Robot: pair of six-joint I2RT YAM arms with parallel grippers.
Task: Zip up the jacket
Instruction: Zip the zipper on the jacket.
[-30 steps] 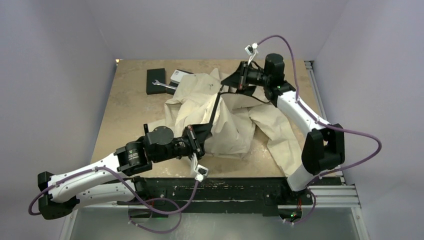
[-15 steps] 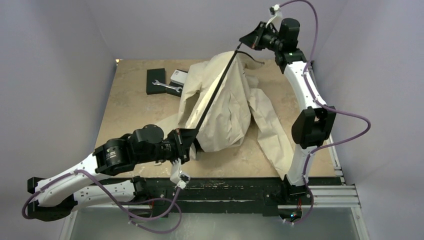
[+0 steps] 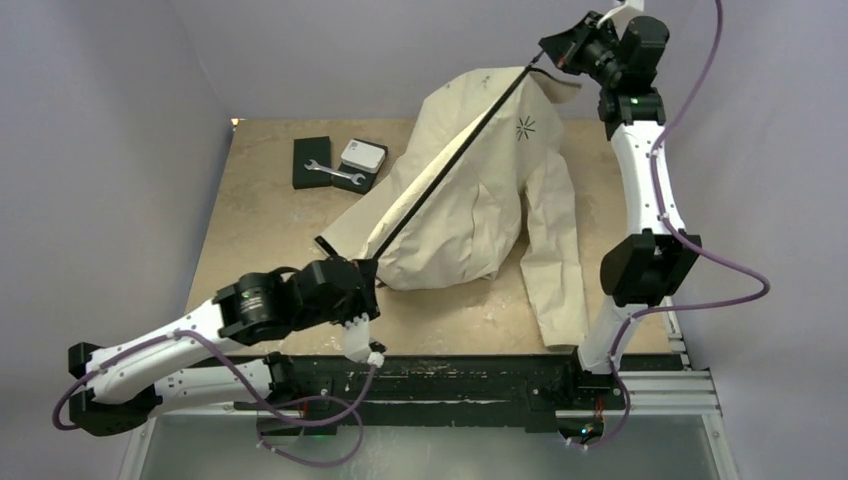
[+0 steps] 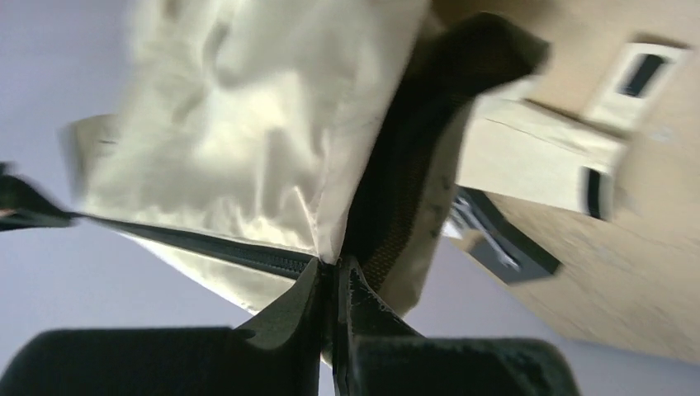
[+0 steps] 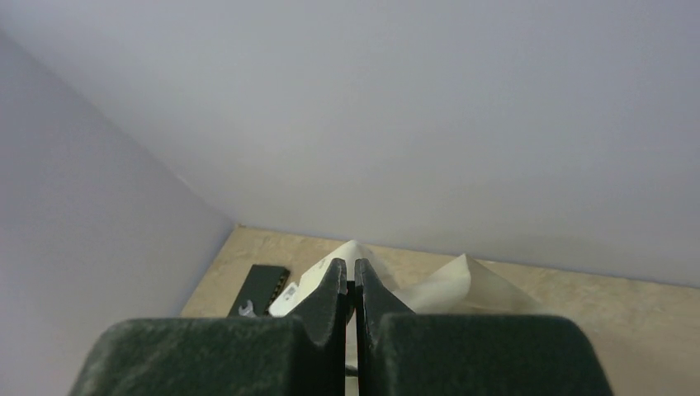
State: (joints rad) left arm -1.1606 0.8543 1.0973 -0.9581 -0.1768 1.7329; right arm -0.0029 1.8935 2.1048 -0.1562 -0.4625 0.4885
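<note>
You had the jacket (image 3: 470, 210) raised off the table (image 3: 260, 225) and stretched on a diagonal between both arms, with its lower folds resting on the surface right of centre. Your left gripper (image 3: 366, 268) sat low near the front edge, jaws pressed together on the bottom hem where the zipper (image 3: 450, 150) began. The left wrist view showed its fingertips (image 4: 307, 285) pinching cream fabric, with black lining beside them. Your right gripper (image 3: 545, 52) was high over the far right corner, jaws drawn almost together on the upper end of the zipper line. In the right wrist view only a dark sliver showed between them, so the exact part gripped cannot be told. The zipper ran taut and straight between the two grippers. One sleeve (image 3: 555, 285) trailed toward the near edge. A wrench (image 3: 327, 171) lay across a black block (image 3: 308, 155) beside a white box (image 3: 361, 154), left of the jacket.
</note>
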